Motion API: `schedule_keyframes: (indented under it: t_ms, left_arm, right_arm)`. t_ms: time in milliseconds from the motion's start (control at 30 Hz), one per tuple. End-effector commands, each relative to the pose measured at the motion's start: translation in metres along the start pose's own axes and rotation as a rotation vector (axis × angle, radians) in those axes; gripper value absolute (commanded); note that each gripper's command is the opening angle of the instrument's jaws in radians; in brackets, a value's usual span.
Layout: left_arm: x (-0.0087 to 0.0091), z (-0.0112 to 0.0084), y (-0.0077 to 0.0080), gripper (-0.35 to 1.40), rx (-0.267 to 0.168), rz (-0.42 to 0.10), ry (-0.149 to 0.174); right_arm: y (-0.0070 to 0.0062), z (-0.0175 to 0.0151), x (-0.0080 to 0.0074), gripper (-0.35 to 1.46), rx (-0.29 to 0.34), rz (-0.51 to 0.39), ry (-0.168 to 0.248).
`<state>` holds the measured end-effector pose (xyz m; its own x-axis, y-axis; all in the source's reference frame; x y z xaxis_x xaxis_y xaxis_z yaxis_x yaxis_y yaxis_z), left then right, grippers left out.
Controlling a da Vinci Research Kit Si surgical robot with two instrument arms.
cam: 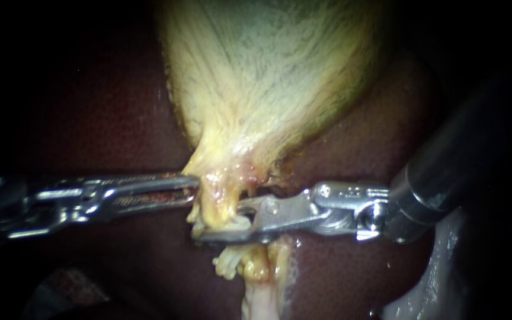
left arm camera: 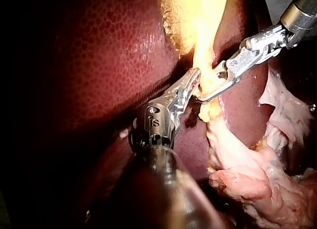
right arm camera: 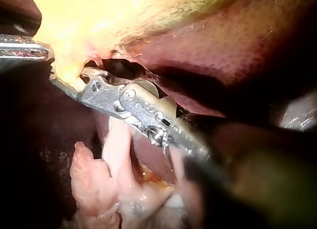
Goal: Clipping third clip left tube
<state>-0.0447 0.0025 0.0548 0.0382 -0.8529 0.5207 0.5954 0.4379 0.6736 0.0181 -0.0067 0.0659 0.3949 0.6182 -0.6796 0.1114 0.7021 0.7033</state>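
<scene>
- Right instrument (cam: 220, 223) straddles the tube (cam: 217, 202) just below the gallbladder (cam: 268, 77), where its neck tapers. Its jaws are partway closed, and the yellow stalk fills the gap and touches both. Whether a clip sits in them cannot be told.
- Tube looks short and bunched at this spot, with a pale clip visible on it, and the endoscope view does not show which strand is the left one. A closure now could take the wrong strand or only part of the width, leaving a loose clip.
- Left instrument (cam: 191, 188), jaws closed on the edge of the gallbladder's neck, holds just beside the right one's tips. If that hold slips or pulls harder, the stalk may slide out of the bite or tear at the neck.
- Both sets of tips nearly touch, so a small drift could bring metal against metal and spoil the closure.
- Liver (cam: 102, 118) lies close behind the lower jaw, and pushing deeper risks scoring its surface.
- The pale clip already on the tube sits just under the jaws and could be drawn into the bite alongside the tube.
</scene>
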Motion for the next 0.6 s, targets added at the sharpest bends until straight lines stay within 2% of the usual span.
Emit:
schedule_keyframes:
  t_ms: [33, 600]
  left_arm:
    - [0.0, 0.0, 0.0, -0.35, -0.001, 0.0, 0.0]
    - [0.0, 0.0002, -0.0001, -0.35, -0.002, -0.001, -0.001]
  right_arm:
    - [0.0, 0.0, 0.0, -0.35, 0.001, -0.001, -0.002]
    - [-0.0001, 0.0001, -0.0002, -0.35, 0.001, 0.003, -0.005]
